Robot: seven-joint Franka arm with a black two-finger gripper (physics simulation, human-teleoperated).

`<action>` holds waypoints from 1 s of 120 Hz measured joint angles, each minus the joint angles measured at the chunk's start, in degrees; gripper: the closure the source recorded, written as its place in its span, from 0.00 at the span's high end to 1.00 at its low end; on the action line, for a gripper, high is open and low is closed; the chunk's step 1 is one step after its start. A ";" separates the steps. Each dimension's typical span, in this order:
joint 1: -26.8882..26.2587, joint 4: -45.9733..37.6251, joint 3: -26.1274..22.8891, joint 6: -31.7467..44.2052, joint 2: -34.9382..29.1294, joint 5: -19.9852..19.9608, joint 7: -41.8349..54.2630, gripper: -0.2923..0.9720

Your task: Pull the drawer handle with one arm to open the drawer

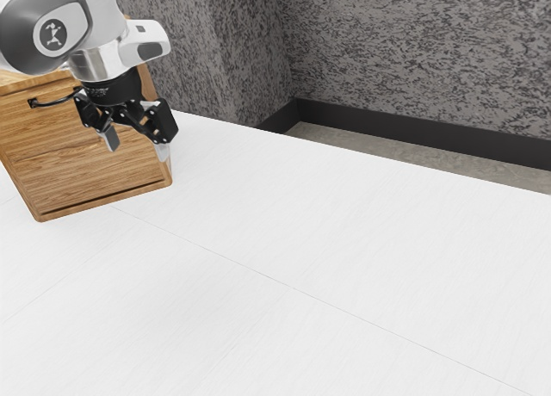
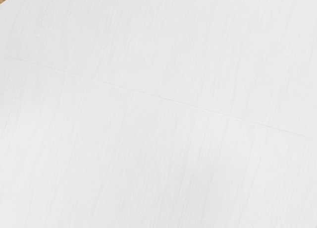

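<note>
One thin, rigid handle (image 1: 47, 100) on the wooden drawer (image 1: 60, 125) looks best gripped mid-bar; tool (image 1: 138, 146) spread apart, empty.

Wooden drawer unit (image 1: 86, 172); table (image 1: 344, 284) matt, perhaps laminate.

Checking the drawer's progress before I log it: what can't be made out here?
- Drawer handle: exterior view, one end hidden behind the gripper.
- Cabinet: exterior view, cut off by the view's left edge, top covered by the arm.
- Wrist view: cut to a corner sliver, too little to judge opening.
</note>
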 joint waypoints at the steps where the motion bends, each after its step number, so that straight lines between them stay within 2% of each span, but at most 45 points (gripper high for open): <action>1: 0.00 0.00 0.00 0.00 0.00 0.00 -0.04 0.77; 25: 0.03 0.31 -0.03 -0.04 0.05 0.06 -0.80 0.77; 33: 0.54 4.62 -0.65 -0.88 0.34 0.27 -1.03 0.77; 43: 1.79 13.51 -7.44 -3.27 0.57 1.02 -1.29 0.77; 51: -0.39 14.58 -13.49 -4.75 0.65 1.31 -1.49 0.77; 61: -3.71 14.64 -16.21 -6.14 0.64 1.24 -1.71 0.77; 79: -3.07 13.53 -17.45 -7.86 0.65 1.19 -2.03 0.77; 120: -1.36 10.15 -16.81 -9.02 1.33 1.08 -2.65 0.77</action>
